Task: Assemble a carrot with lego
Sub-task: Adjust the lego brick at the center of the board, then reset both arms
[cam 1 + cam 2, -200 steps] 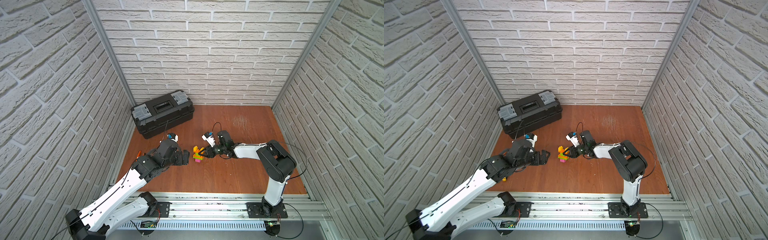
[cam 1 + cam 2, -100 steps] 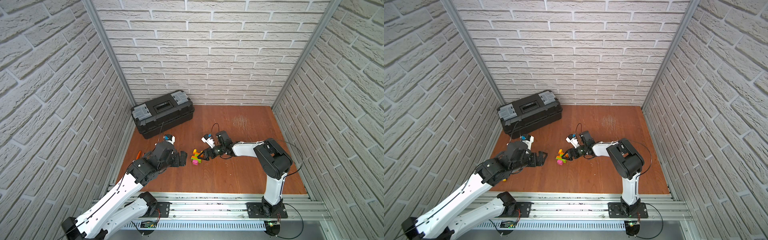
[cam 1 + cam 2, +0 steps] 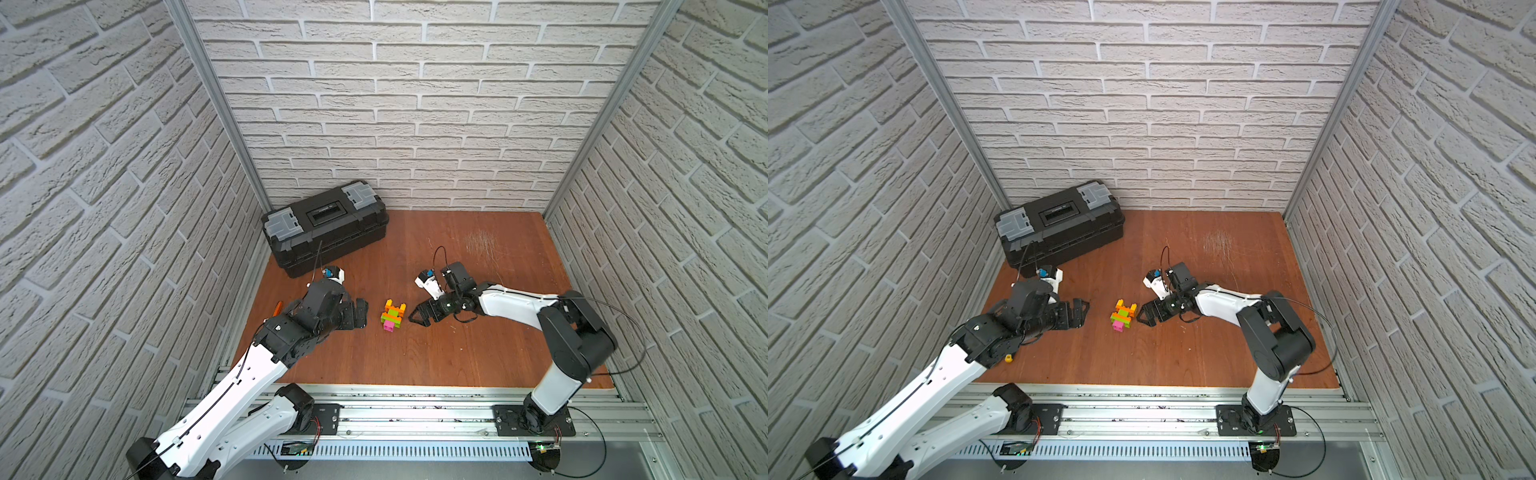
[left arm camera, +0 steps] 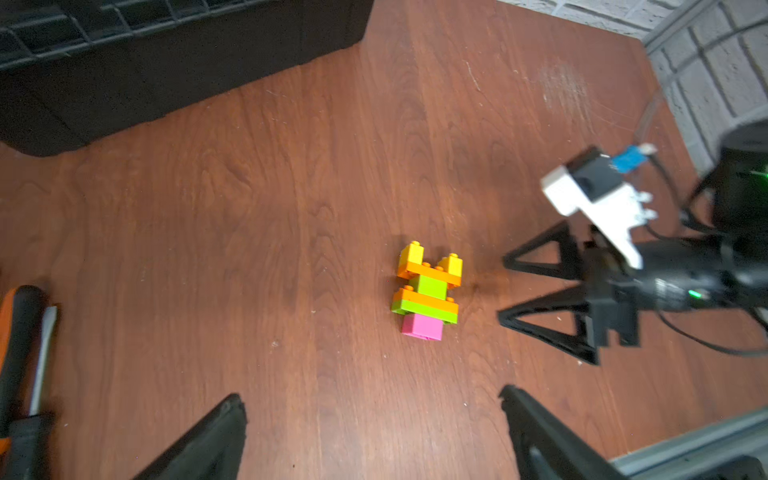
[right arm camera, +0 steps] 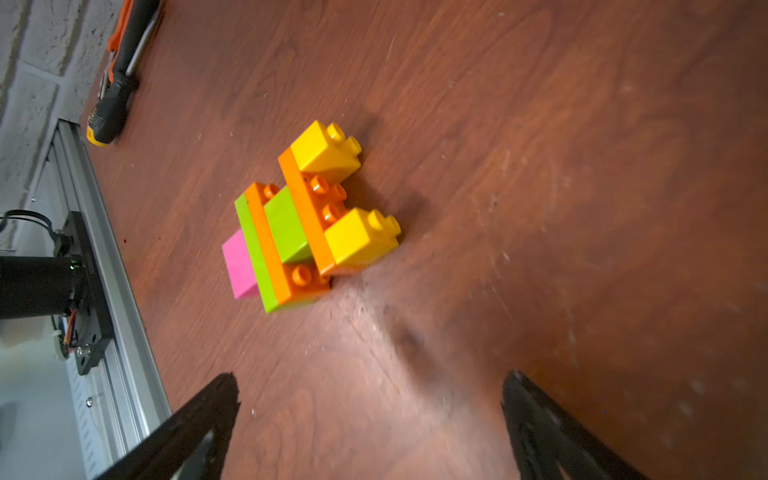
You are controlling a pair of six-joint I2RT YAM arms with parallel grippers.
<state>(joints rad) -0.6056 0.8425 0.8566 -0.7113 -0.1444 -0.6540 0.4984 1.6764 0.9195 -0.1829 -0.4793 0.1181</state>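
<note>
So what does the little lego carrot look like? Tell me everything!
The carrot is shiny plastic bricks clicked together: a pink end, lime-green and orange layers, a green square, another orange layer, two yellow prongs. It lies flat on the wooden table, studs sideways, pink end toward the rail. Nothing else touches it.

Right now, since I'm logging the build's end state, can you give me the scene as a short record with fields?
carrot: lying on its side on the table, pink end toward the front rail, yellow prongs toward the back wall
left gripper: open, empty, apart from the carrot
right gripper: open, empty, apart from the carrot on its other side
toolbox: black, closed, back left corner
orange-handled tool: at the table's left edge
</note>
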